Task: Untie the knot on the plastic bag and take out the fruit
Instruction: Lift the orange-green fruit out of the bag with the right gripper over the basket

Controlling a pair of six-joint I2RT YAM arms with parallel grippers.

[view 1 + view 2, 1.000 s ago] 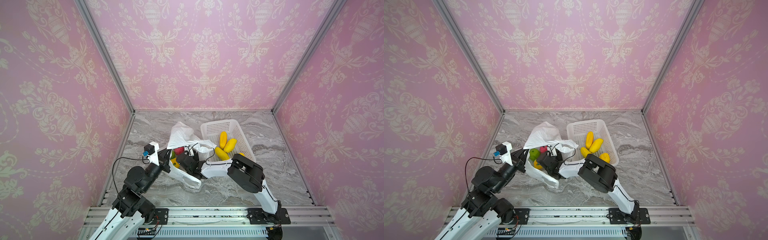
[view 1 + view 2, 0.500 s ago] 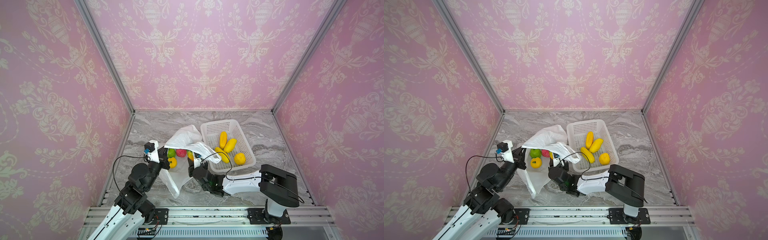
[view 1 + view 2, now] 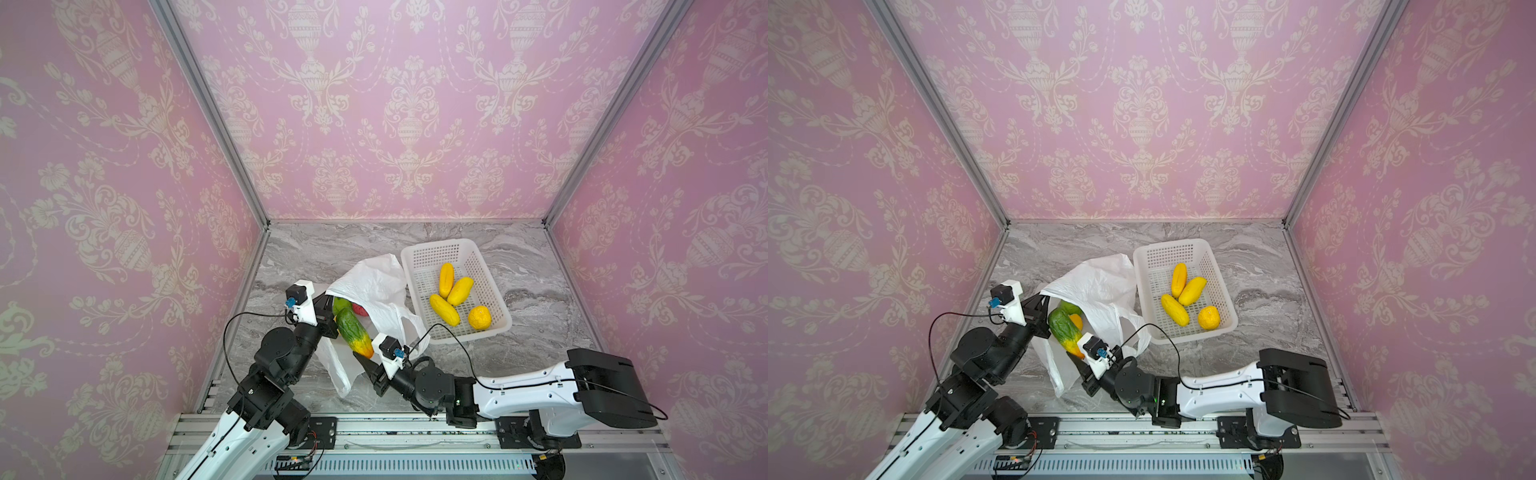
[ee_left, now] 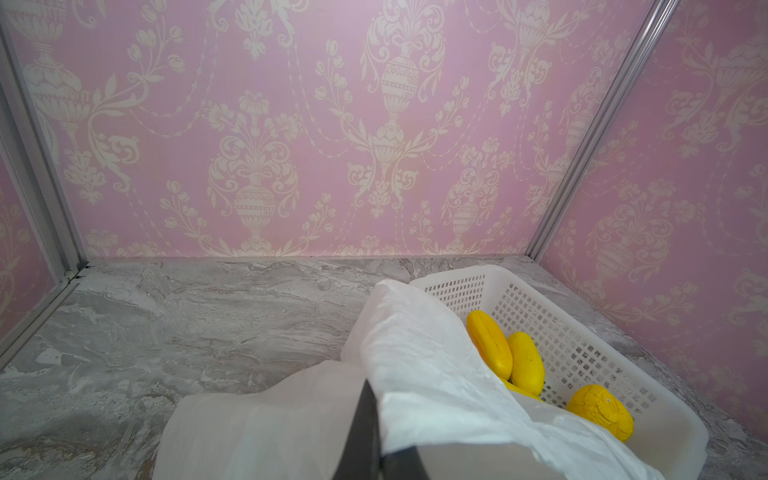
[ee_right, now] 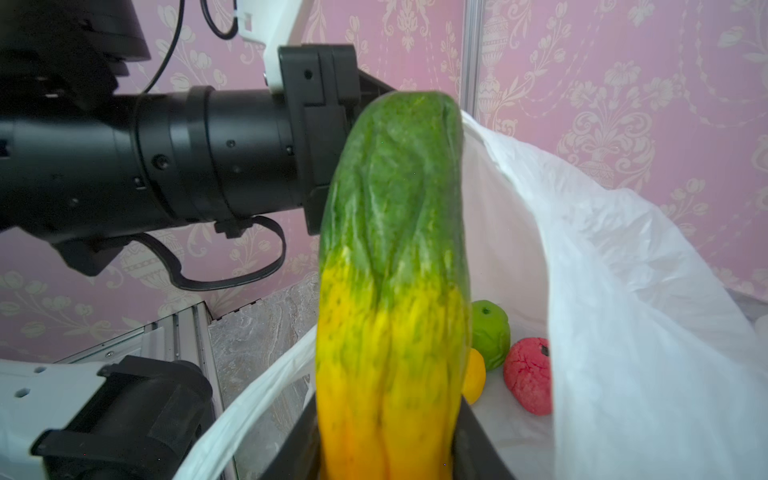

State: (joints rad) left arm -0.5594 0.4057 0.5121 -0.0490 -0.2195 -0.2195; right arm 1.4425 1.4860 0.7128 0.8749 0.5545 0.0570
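At the left, close to the left wall [image 3: 208, 249], the left gripper [image 3: 327, 297] is pinched fully closed on the rim of the plastic bag [image 3: 374, 286], holding its mouth up and open. No knot shows, so the untying looks done. Just right of it is the change: a second ago the right gripper [image 3: 360, 357] was reaching deep into that mouth. It has now drawn back toward the near edge with the green-to-orange fruit [image 3: 352, 330] clamped by its orange end, jaws part-way apart around it and the green end level with the bag's lip. That looks like a fifth piece on its way out. Inside remain a bumpy green piece [image 5: 491, 337], a red piece [image 5: 528, 376] and a small yellow piece [image 5: 474, 376]. Farther right, the basket [image 3: 468, 337] holds three long yellow pieces [image 3: 446, 277] and a round orange piece [image 3: 479, 318], with room at its far end. The way there crosses the bag's drooping handle [image 3: 409, 328] and the basket's near rim, where the right arm's cable [image 3: 473, 365] loops. Bare tabletop [image 3: 532, 353] lies near and right.
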